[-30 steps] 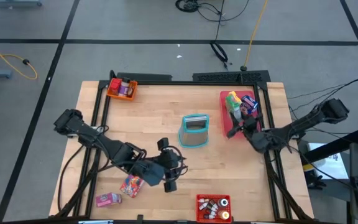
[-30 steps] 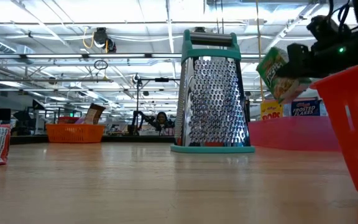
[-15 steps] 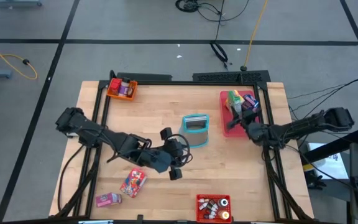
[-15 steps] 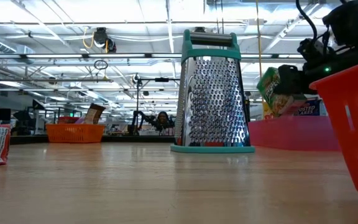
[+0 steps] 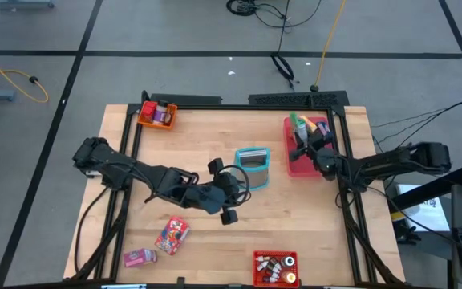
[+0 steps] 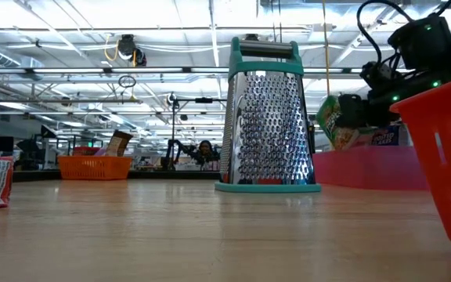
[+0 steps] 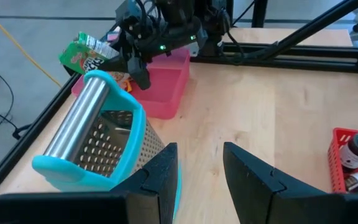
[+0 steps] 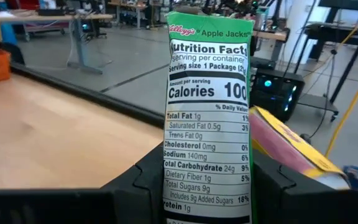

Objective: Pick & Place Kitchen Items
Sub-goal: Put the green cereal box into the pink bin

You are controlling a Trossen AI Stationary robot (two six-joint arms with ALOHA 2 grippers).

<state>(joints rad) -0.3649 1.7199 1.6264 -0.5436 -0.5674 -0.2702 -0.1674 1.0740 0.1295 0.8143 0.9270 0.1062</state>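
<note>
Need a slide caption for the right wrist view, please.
Right gripper shut on a green Apple Jacks packet, held above the pink tray.

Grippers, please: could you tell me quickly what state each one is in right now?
Left gripper: open and empty, beside the grater.
Right gripper: shut on the green cereal packet, over the pink tray.
</note>
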